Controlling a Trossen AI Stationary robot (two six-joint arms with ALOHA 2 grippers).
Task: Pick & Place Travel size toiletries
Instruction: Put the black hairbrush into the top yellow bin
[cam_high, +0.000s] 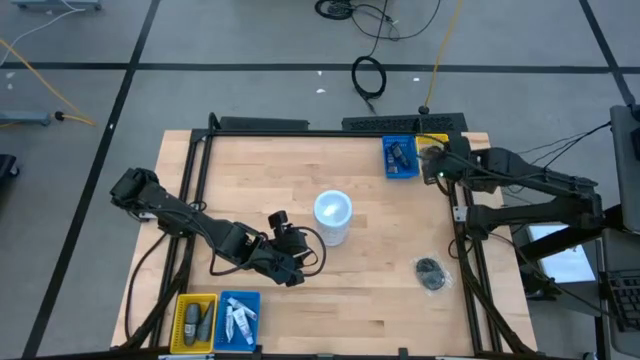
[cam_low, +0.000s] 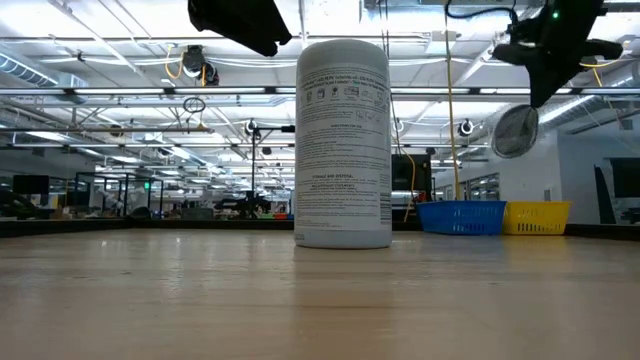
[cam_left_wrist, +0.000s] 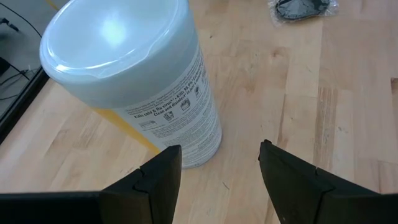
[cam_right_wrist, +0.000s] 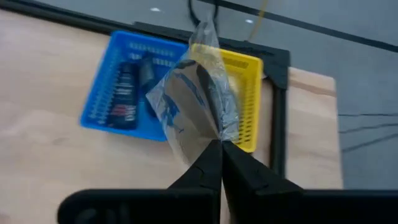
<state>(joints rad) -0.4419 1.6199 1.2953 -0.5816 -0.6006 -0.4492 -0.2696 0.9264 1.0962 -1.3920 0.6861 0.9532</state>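
Observation:
My right gripper (cam_right_wrist: 219, 147) is shut on a clear plastic packet (cam_right_wrist: 198, 93) with blue print and a dark strip inside. It holds the packet in the air over the blue tray (cam_right_wrist: 104, 93) and the yellow tray (cam_right_wrist: 247, 87) at the table's far right corner (cam_high: 437, 163). Dark bottles (cam_right_wrist: 124, 93) lie in that blue tray. A clear bag of dark round discs (cam_high: 432, 272) lies flat on the table near the right edge. My left gripper (cam_left_wrist: 221, 149) stands open above the table's middle (cam_high: 300, 262), just short of the white cylinder (cam_left_wrist: 134, 74), with nothing between its fingers. My right gripper pinches the packet's near edge (cam_right_wrist: 214, 138) between its two fingertips. The packet sticks out beyond the fingers, crumpled and clear of the trays below. One layer or several, I cannot tell.
The white cylinder (cam_high: 332, 216) stands upright mid-table. A yellow tray (cam_high: 195, 322) and a blue tray (cam_high: 238, 320) with small items sit at the near left edge. A dark frame (cam_high: 460, 215) runs along the table's sides. Bare wood lies between the cylinder and the bag of discs.

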